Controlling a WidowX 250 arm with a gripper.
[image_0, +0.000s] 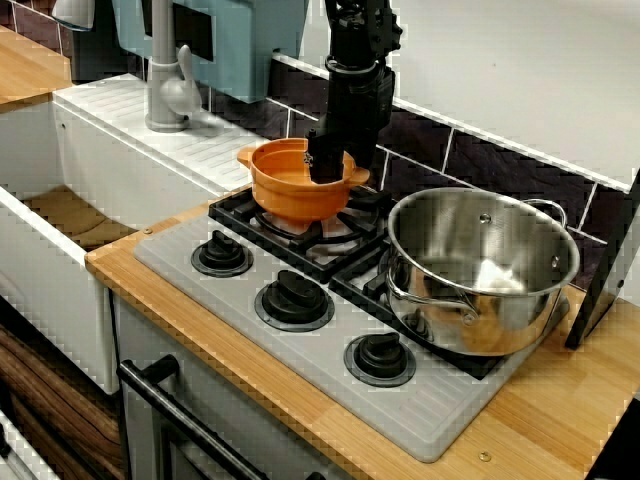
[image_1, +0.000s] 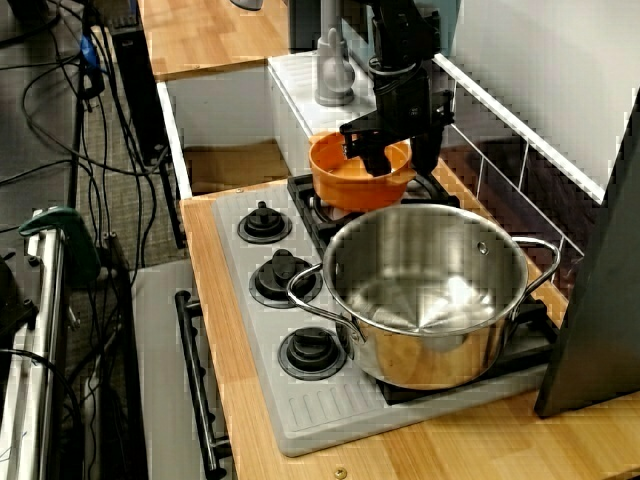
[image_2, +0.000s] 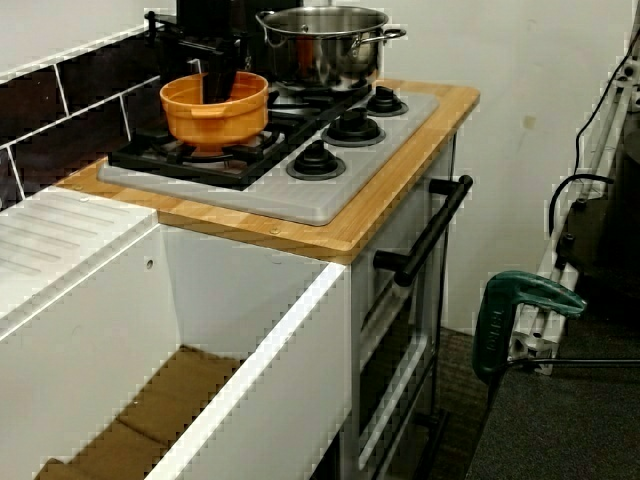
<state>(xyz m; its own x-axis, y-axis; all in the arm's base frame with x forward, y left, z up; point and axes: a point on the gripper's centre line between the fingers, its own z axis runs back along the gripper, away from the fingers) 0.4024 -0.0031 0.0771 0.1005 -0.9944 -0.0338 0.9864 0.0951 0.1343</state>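
Big shiny stainless-steel pot w/ two loop handles (image_0: 480, 268) sits on the right side of the black burner grate (image_0: 235, 205). The grate lies on a grey ribbed hob plate (image_0: 440, 410). Three round black knobs in a row along the front: (image_0: 222, 254), (image_0: 294, 296), (image_0: 380, 357). Light wooden bench (image_0: 560, 420) lies under the hob. White sink basin (image_0: 40, 250) to the left, grey tap (image_0: 165, 85) behind it. Dark tile backsplash (image_0: 480, 165) along the wall. Black oven-door bar handle (image_2: 430, 235) below the hob. Green clamp (image_2: 520, 310) and black cables (image_1: 60, 130) are off to the side, near the floor.

Light's pretty bright and even in all three views, shadows stay soft. Steel pot (image_0: 480, 262) catches some glare and reflections. Edges look jagged and blocky, low-res. Floor (image_2: 560, 420) is dimmer.
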